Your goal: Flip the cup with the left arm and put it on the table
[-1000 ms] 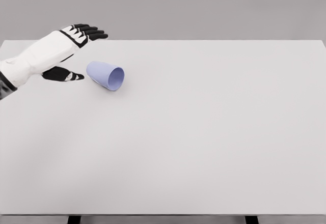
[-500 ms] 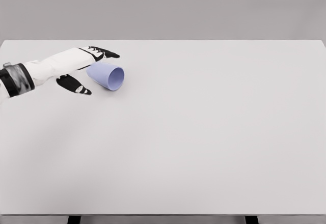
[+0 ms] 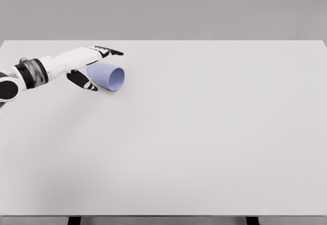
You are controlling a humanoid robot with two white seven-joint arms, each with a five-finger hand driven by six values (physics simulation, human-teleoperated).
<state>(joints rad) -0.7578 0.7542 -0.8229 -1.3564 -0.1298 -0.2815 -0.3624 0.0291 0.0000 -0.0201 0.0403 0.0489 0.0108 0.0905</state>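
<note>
Cup (image 3: 106,76) (smooth, lilac, tapered) lies sideways on the matte table (image 3: 204,133), left hand's (image 3: 84,64) fingers (image 3: 110,51) spread around its base.

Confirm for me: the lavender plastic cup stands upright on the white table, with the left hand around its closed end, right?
Not quite. In the head view the lavender plastic cup lies on its side on the white table, mouth facing right. The left hand is indeed at its closed end.

Colours on my feed right now

I've got a lavender-blue cup (image 3: 106,76), a white left hand (image 3: 84,64) with black fingers (image 3: 110,51), all on a plain light-grey table (image 3: 204,133).
</note>
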